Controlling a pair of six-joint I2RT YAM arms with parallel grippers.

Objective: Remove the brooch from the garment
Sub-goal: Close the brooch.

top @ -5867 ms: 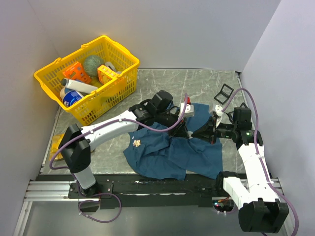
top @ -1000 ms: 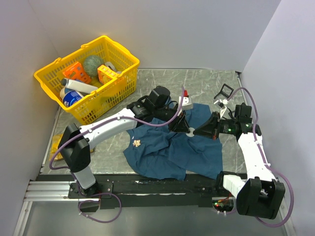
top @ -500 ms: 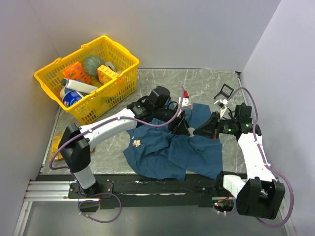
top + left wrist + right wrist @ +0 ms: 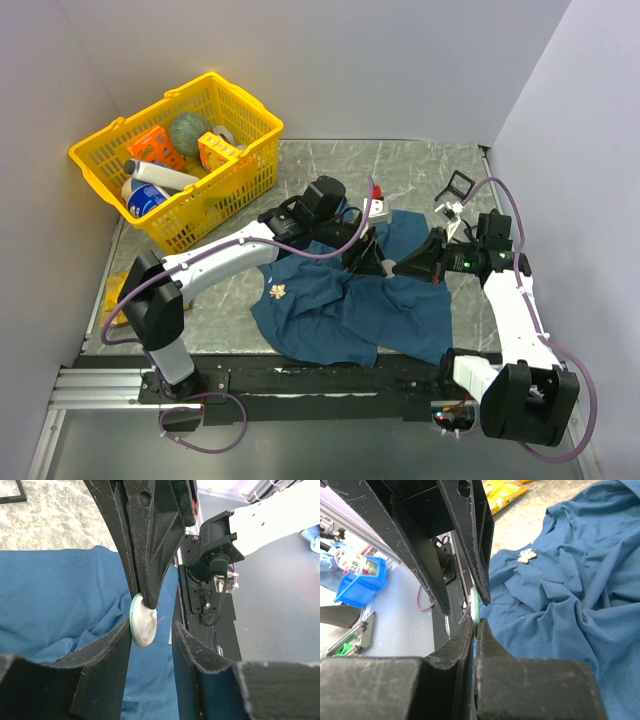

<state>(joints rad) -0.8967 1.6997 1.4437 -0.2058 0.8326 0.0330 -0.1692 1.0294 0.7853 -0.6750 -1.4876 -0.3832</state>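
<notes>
At far left we see a yellow basket [image 4: 200, 205] of packs and a bottle; their print is too small to read.

The left gripper [image 4: 151, 627] reaches over the middle of the shirt [image 4: 330, 320]. Its jaws stand partly apart and grip nothing. Its fingers [image 4: 102, 665] flank a white disc [image 4: 142, 625], one on each side. The left finger is just beside the disc's rim, and we cannot tell whether they touch.

On the shirt's left part lies a gold brooch [image 4: 278, 292], well apart from both grippers. It is flat on the cloth near the collar edge.

The shirt is spread wrinkled on the table [image 4: 420, 170], at its near edge between the two arms.

The disc has a thin pin across its face. It hangs over the shirt's middle, and it is well clear of the cloth.

The right gripper [image 4: 476, 622] comes in from the right. Its jaws are pressed together on the disc's rim, with only the tips pinching it.

In the right wrist view, a blue bin [image 4: 367, 587] beyond the table edge bears a white label, too blurred to read.
</notes>
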